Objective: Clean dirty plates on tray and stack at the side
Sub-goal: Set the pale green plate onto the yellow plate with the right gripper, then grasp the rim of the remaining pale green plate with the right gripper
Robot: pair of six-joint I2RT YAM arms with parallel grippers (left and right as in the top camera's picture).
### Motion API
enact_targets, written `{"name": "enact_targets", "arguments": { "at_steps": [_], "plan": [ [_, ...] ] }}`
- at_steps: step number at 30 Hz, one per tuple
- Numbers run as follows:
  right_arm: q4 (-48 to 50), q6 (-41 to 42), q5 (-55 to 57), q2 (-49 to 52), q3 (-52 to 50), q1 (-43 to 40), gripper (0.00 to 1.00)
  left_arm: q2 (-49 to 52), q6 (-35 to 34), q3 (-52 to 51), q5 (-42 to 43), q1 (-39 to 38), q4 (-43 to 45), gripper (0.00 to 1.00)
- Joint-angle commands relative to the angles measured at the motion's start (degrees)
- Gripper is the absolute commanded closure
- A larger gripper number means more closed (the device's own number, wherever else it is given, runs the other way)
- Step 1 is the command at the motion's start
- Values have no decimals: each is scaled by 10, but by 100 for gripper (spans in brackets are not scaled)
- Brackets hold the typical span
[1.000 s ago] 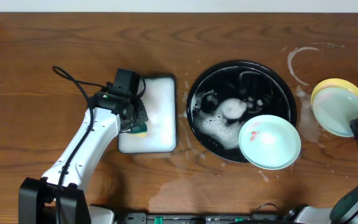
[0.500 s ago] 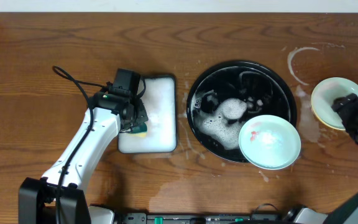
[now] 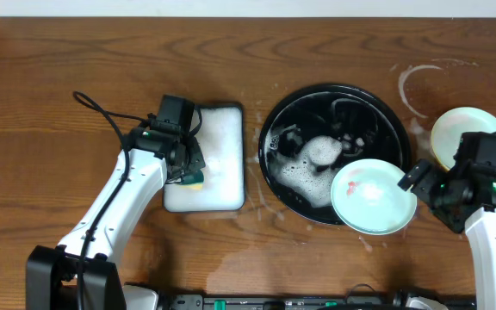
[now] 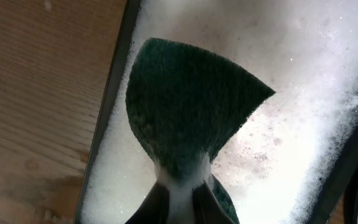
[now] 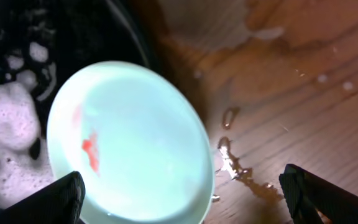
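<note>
A pale mint plate [image 3: 373, 196] with a red smear [image 5: 89, 148] rests on the front right rim of the black tray [image 3: 334, 99], overhanging it. My right gripper [image 3: 413, 181] is open and hovers at that plate's right edge; in the right wrist view the plate [image 5: 129, 143] lies between and ahead of its wide-spread fingers [image 5: 67, 196], untouched. A pale yellowish plate [image 3: 453, 133] lies on the table to the right, partly hidden by the right arm. My left gripper [image 3: 188, 172] is shut on a green sponge [image 4: 191, 112] over the white foam-filled tray [image 3: 205, 155].
Soap suds [image 3: 313, 164] and water sit inside the black tray. Water streaks and a wet ring [image 3: 416, 86] mark the wood to the tray's right, and a puddle [image 5: 241, 168] lies beside the mint plate. A black cable [image 3: 102, 112] trails behind the left arm.
The right gripper let go of the pale plate at the right side, opened wide and swung left to the mint plate's edge. The left arm stayed still.
</note>
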Motion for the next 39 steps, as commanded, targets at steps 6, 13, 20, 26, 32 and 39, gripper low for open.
{"name": "enact_targets", "arguments": {
  "at_steps": [6,13,20,26,32,39],
  "plan": [
    [-16,5,-68,7,-7,9,40,1,3,-5,-1,2,-1,92],
    [0,112,-25,13,-65,9,31,1,3,-5,-1,2,-1,92],
    [57,118,-25,16,-134,18,22,1,3,-5,-1,2,-1,92],
    [95,111,-27,28,-138,64,19,1,3,-5,-1,2,1,92],
    [111,161,-24,72,-138,103,17,1,3,-5,-1,2,1,92],
    [128,174,-24,129,-138,111,34,1,3,-5,-1,2,1,92]
  ]
}}
